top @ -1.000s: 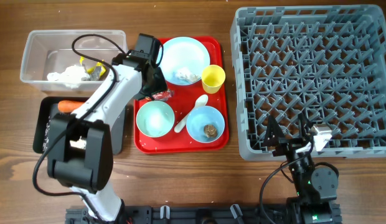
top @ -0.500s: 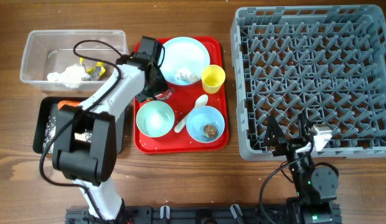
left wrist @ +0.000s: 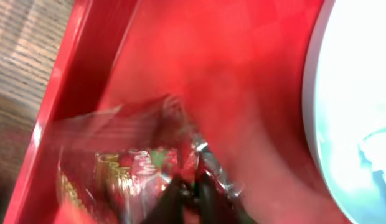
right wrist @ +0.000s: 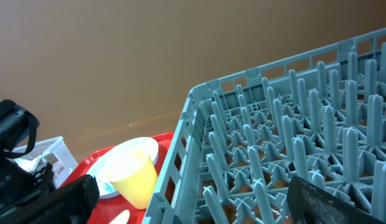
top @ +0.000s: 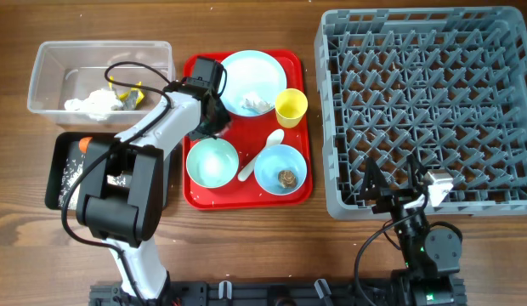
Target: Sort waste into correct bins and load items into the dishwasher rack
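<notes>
My left gripper (top: pixel 216 126) is down on the red tray's left side, between the light-blue plate (top: pixel 255 72) and the pale green bowl (top: pixel 212 161). In the left wrist view its tips (left wrist: pixel 190 186) are shut on a crinkly red wrapper (left wrist: pixel 137 168). A tissue (top: pixel 257 104) lies on the plate. The yellow cup (top: pixel 291 107), white spoon (top: pixel 262 153) and light-blue bowl (top: pixel 276 161) holding a brown lump (top: pixel 286 177) stand on the tray. My right gripper (top: pixel 391 189) hangs open at the grey rack's (top: pixel 425 102) front edge, nothing between its fingers.
The clear tub (top: pixel 42 76) at the back left holds tissue (top: pixel 89 104) and a yellow wrapper (top: pixel 127 95). Below it sits the black tray (top: pixel 55 174) with the carrot (top: pixel 83 143) and rice. The red tray (top: pixel 302 194) lies between the bins and the rack.
My left gripper has moved a little down-right onto the red wrapper and closed on it. The right arm has not moved.
</notes>
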Controlling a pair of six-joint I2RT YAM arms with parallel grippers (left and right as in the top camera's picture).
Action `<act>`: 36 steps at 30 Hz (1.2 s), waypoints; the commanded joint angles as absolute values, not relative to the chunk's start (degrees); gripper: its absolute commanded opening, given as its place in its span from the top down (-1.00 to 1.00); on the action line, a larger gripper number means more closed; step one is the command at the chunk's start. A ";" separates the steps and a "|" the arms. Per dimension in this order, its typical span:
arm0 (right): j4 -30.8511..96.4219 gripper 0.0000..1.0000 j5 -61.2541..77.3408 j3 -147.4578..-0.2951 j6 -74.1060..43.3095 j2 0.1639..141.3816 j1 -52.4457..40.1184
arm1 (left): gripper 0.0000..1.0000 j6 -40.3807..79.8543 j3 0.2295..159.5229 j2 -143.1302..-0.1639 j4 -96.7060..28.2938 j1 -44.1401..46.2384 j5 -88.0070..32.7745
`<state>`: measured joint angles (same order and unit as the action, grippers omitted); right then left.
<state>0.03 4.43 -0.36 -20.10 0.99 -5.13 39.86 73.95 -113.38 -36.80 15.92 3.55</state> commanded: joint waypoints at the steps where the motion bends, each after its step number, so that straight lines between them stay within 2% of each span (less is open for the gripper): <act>1: -0.14 -0.99 3.86 -0.30 -19.66 0.64 -5.30 | 0.92 39.24 74.39 -113.21 -36.82 15.99 4.58; 18: -0.14 -0.99 3.86 -0.30 -19.66 0.64 -5.30 | 0.92 34.59 75.72 -101.56 -36.97 16.01 6.04; 24: -0.14 -0.99 3.86 -0.30 -19.66 0.64 -5.30 | 0.92 33.17 75.79 -97.69 -36.32 15.40 14.24; 36: -0.14 -1.00 3.86 -0.30 -19.66 0.64 -5.30 | 0.92 31.73 75.79 -93.41 -29.56 5.82 14.39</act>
